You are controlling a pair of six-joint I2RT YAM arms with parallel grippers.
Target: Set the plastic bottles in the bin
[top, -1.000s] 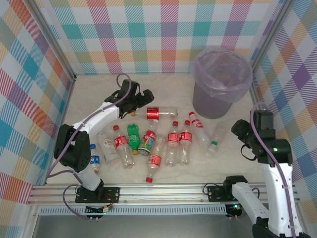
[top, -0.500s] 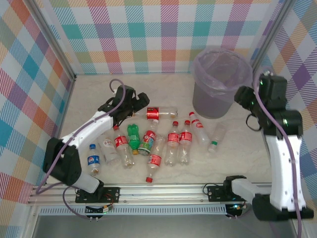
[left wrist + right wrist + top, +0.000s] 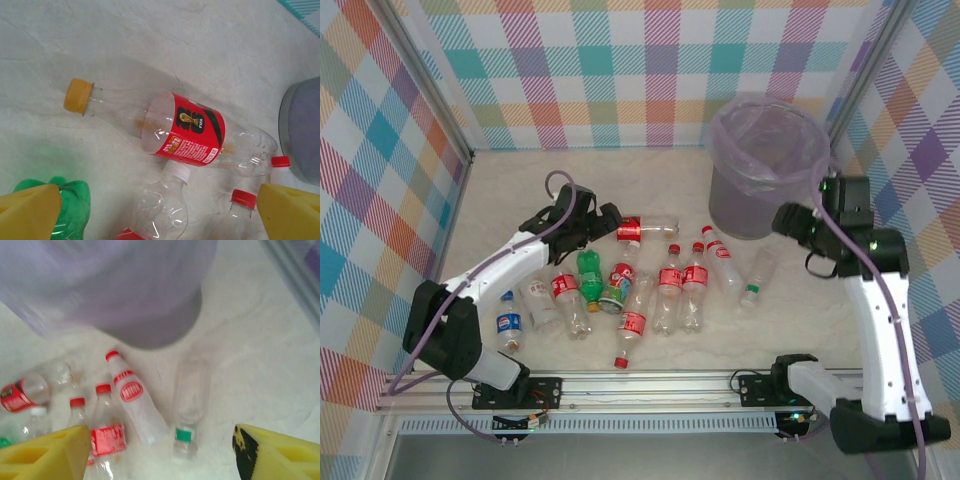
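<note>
Several plastic bottles lie on the table between the arms. A red-labelled bottle [image 3: 642, 228] with an orange cap [image 3: 78, 96] lies farthest back, and my left gripper [image 3: 601, 228] hovers open just left of it, holding nothing. Its yellow fingertips [image 3: 30, 212] straddle a clear white-capped bottle [image 3: 162, 200] beside a green bottle [image 3: 75, 205]. The grey bin [image 3: 767, 165], lined with a lilac bag, stands at the back right. My right gripper [image 3: 788, 222] hangs open beside its wall. Below it lie a green-labelled clear bottle [image 3: 189, 405] and a white red-capped bottle [image 3: 132, 397].
A blue-labelled bottle [image 3: 508, 322] lies near the left arm's base. Checked walls close in the table on three sides, and a metal rail [image 3: 640, 385] runs along the near edge. Bare table lies behind the bottles and right of the bin.
My right arm swung up to the bin's rim, then dropped a little to its side, and its jaws opened. My left gripper slid slightly nearer along the red-labelled bottle.
</note>
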